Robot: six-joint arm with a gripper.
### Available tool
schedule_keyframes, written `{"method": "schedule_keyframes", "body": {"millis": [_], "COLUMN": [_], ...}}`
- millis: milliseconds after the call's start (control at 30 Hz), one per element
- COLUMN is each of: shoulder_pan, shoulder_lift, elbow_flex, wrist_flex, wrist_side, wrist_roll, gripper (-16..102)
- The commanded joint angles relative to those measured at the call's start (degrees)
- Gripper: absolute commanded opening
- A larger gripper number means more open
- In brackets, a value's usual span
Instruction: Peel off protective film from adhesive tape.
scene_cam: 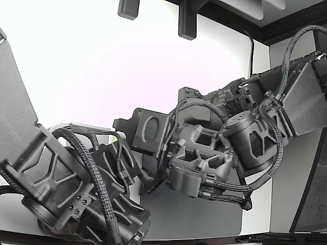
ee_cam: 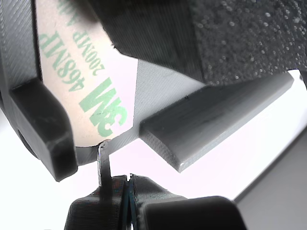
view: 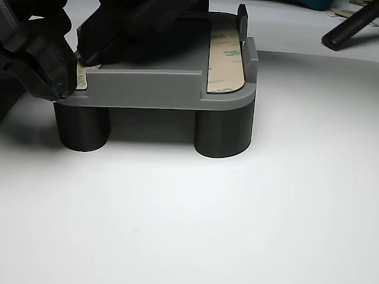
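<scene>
arm: reaches low over grey fixture on white counter | gripper: jaws closed beside lifted film tab | 3M tape liner: lying flat in fixture recess

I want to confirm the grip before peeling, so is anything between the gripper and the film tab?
Nothing visible: in the wrist view the gripper is closed beside, not around, the thin tab at the 3M film's edge.
</scene>
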Motion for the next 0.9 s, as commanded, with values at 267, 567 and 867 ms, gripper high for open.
{"method": "schedule_keyframes", "body": {"millis": [267,567,867], "shoulder_pan": [-0.4,-0.4,-0.4], "shoulder_lift": [1.4,1.5,1.4], "elbow_flex": [-1.4,-1.6,-1.8], "wrist_flex": [-0.1,0.2,0.3], "wrist_side": [0.2,0.2,0.3], "wrist_roll": [-0.2,-0.3,-0.3], "gripper": [-10,-10,-10]}}
